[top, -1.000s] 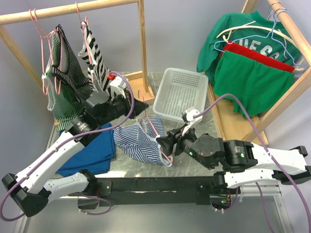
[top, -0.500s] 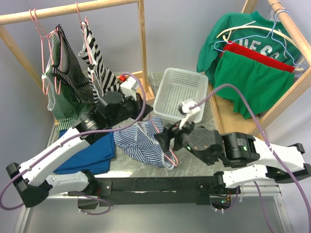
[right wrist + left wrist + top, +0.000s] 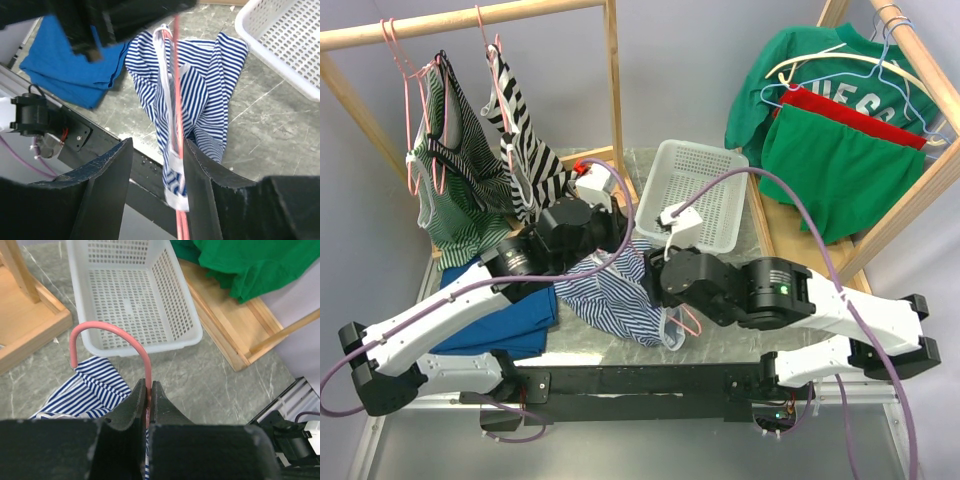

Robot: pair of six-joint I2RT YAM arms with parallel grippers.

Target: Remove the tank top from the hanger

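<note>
Both arms wear white shells over their long links, the left arm [image 3: 430, 322] and the right arm [image 3: 845, 310] alike, with rounded black housings at the joints. A purple cable [image 3: 800, 212] runs from the right wrist, and a second purple cable [image 3: 617, 172] runs from the left one. A small white box [image 3: 678, 222] is mounted on the right wrist. A green light [image 3: 782, 289] glows on a black joint. The bases stand on a black rail [image 3: 650, 380]. The left gripper [image 3: 148, 387] has matte black, wedge-shaped fingers. The right gripper [image 3: 156, 145] is black too, scuffed grey along its edges.
</note>
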